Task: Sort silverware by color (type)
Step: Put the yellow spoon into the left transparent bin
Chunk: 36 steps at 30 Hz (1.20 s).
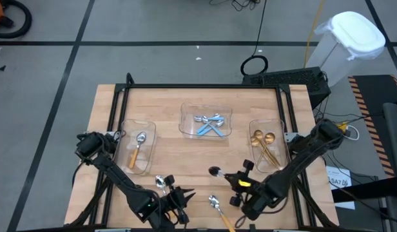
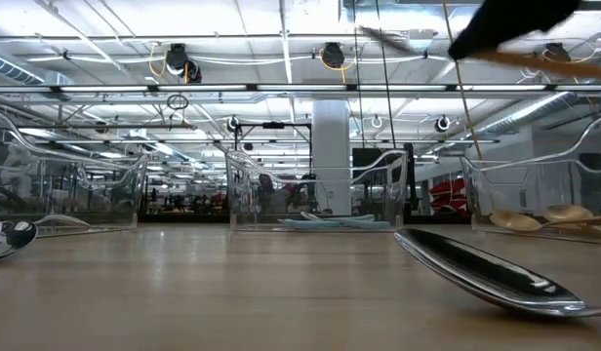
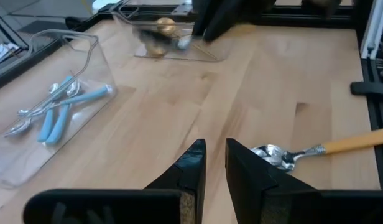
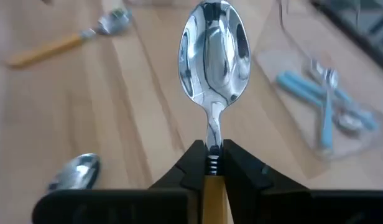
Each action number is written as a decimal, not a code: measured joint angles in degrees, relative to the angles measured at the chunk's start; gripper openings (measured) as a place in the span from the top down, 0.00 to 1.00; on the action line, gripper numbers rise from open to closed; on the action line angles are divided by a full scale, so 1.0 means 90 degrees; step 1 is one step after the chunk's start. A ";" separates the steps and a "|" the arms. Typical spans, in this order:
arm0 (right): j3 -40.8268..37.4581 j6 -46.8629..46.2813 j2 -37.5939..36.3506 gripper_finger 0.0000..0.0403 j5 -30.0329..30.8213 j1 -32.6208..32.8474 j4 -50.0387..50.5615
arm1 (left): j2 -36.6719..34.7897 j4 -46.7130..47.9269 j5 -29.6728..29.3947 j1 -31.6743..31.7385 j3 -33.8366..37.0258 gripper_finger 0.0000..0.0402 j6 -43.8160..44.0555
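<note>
The right tool pinches an orange-handled spoon by its neck, lifted for sorting; the left tool hovers nearly closed, empty.

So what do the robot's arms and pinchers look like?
Both arms are dark, almost black, and jointed. The right arm shows a bright yellow patch near its gripper. Each gripper ends in two black, wedge-shaped fingers. The left gripper is black too.

Overhead camera facing down, table-level camera facing across, both sharing blue-spoon tray.
</note>
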State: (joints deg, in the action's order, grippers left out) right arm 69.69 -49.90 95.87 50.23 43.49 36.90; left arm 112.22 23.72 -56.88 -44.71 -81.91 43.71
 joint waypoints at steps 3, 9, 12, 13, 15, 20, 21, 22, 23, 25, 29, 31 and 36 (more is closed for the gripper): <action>0.0000 0.0476 -0.0418 0.92 0.0165 0.0122 0.0000 | 0.0000 0.0000 -0.0002 0.0066 0.0000 0.84 0.0023; -0.0436 0.0996 -0.1123 0.92 0.0792 0.0400 -0.0365 | 0.0000 -0.0008 -0.0007 0.0247 0.0002 0.84 -0.0050; -0.0981 0.1029 -0.1382 0.92 0.0958 0.0476 -0.1065 | 0.0000 -0.0045 -0.0010 0.0349 0.0005 0.84 -0.0214; -0.1188 0.1064 -0.1440 0.92 0.1023 0.0478 -0.1454 | 0.0000 -0.0061 -0.0010 0.0387 0.0005 0.84 -0.0271; -0.1589 0.1313 -0.1493 0.92 0.1114 0.0468 -0.2374 | 0.0000 -0.0160 -0.0010 0.0481 0.0005 0.84 -0.0415; -0.2493 0.2372 -0.1463 0.92 0.1255 0.0292 -0.5105 | 0.0000 -0.0575 0.0134 0.0700 0.0005 0.84 -0.0827; -0.2655 0.2602 -0.1455 0.92 0.1257 0.0244 -0.5607 | 0.0000 -0.0630 0.0179 0.0738 0.0005 0.84 -0.0858; -0.2802 0.2819 -0.1448 0.92 0.1258 0.0196 -0.6047 | 0.0000 -0.0661 0.0227 0.0762 0.0005 0.84 -0.0875; -0.2931 0.3019 -0.1443 0.92 0.1260 0.0152 -0.6493 | 0.0000 -0.0681 0.0254 0.0779 0.0005 0.84 -0.0875; -0.3136 0.3356 -0.1434 0.92 0.1250 0.0077 -0.7228 | 0.0000 -0.0698 0.0262 0.0791 0.0005 0.84 -0.0870; -0.3338 0.3812 -0.1432 0.92 0.1245 0.0025 -0.8063 | 0.0000 -0.0842 0.0270 0.0788 0.0005 0.83 -0.0849; -0.3351 0.3966 -0.1419 0.92 0.1242 0.0003 -0.8287 | 0.0000 -0.0983 0.0280 0.0787 0.0005 0.80 -0.0834; -0.3351 0.4238 -0.1309 0.91 0.1235 -0.0003 -0.8759 | 0.0100 -0.1782 0.0286 0.0832 0.0005 0.63 -0.1120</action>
State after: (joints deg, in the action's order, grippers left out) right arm 39.53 -11.75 84.08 61.34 43.46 -41.94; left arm 113.12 7.67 -54.31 -37.22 -81.87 33.63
